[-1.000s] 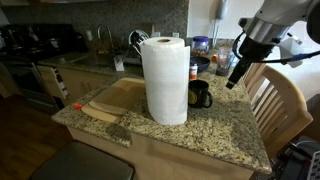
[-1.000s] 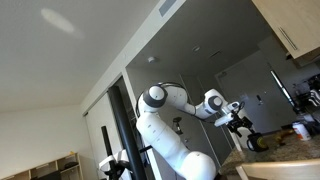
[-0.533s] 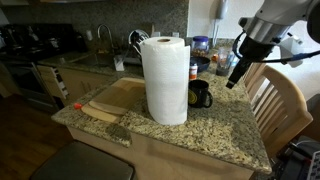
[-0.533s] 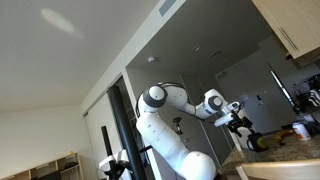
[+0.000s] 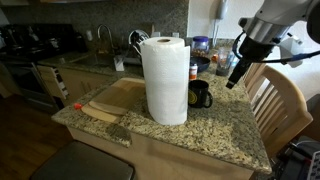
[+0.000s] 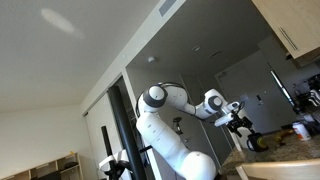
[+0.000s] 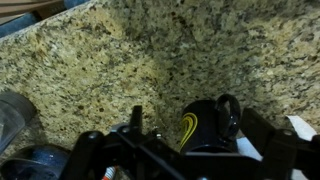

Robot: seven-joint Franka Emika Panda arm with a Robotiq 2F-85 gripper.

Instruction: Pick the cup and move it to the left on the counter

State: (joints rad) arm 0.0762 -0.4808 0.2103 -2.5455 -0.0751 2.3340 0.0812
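Note:
In the wrist view the cup (image 7: 14, 113), a clear grey-tinted tumbler, shows only in part at the left edge, standing on the speckled granite counter (image 7: 110, 60). My gripper (image 7: 200, 112) is open and empty, its two fingers spread wide. Below and between them stands a black glossy mug (image 7: 197, 128) with a handle and a yellow swirl. In an exterior view my gripper (image 5: 235, 72) hangs above the counter (image 5: 215, 135), up and to the right of the mug (image 5: 200, 95). I can make out the tumbler there.
A tall paper towel roll (image 5: 165, 80) stands mid-counter beside the mug. A pale wooden cutting board (image 5: 112, 100) lies to its left. A wooden chair (image 5: 280, 105) stands at the right. Bottles and a sink fill the back. The arm shows in the low exterior view (image 6: 170, 105).

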